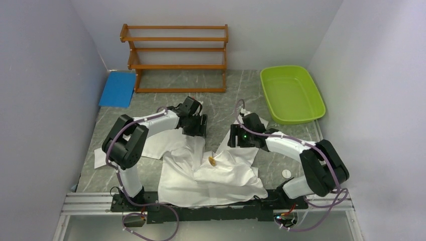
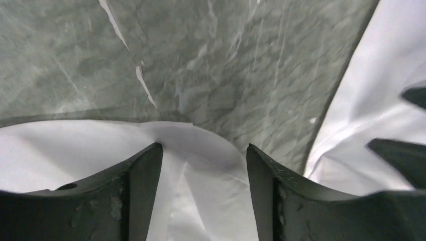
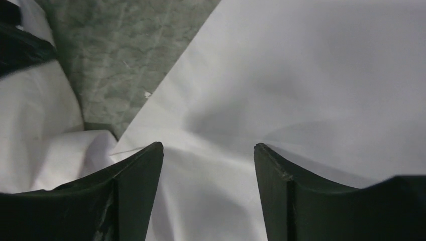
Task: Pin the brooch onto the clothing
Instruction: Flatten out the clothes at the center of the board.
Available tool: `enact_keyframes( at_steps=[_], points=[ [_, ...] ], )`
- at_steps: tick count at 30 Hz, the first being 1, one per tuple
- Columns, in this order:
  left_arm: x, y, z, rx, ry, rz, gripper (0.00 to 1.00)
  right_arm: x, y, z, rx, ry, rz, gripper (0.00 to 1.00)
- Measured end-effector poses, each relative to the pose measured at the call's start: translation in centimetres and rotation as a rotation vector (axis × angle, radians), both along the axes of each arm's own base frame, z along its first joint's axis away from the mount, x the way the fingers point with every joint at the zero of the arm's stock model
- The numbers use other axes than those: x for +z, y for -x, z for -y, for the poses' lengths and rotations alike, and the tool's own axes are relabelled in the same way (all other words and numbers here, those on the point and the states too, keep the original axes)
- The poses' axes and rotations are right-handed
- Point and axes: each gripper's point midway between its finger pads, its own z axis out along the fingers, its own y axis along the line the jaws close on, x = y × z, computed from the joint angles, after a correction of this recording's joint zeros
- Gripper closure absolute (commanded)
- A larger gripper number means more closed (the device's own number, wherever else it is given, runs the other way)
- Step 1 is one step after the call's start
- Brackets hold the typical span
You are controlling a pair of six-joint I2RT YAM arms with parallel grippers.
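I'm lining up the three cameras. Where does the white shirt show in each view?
Top external: the shirt lies crumpled in the lower middle of the picture.
Left wrist: white folds along the bottom and down the right edge.
Right wrist: it fills most of the picture, all but the upper left.
Shared landmark: the grey marbled table.
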Motion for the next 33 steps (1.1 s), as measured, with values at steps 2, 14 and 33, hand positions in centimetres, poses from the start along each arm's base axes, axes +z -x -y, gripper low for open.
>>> enact_keyframes(
  at_steps=[2,14,33],
  points=[
    [0.3,-0.2,0.4,0.012,0.014,-0.019,0.52,-0.8,0.2,0.0,0.005,0.033,-0.022,0.40],
    [-0.6,-1.6,-2.8,0.101,0.009,-0.134,0.97,-2.1,-3.7,0.3,-0.051,0.201,0.002,1.00],
    [14.6,-13.1,-19.9,0.615,0.283,0.352,0.97,7.1,-17.2,5.3,-0.274,-0.089,0.143,1.00]
  ],
)
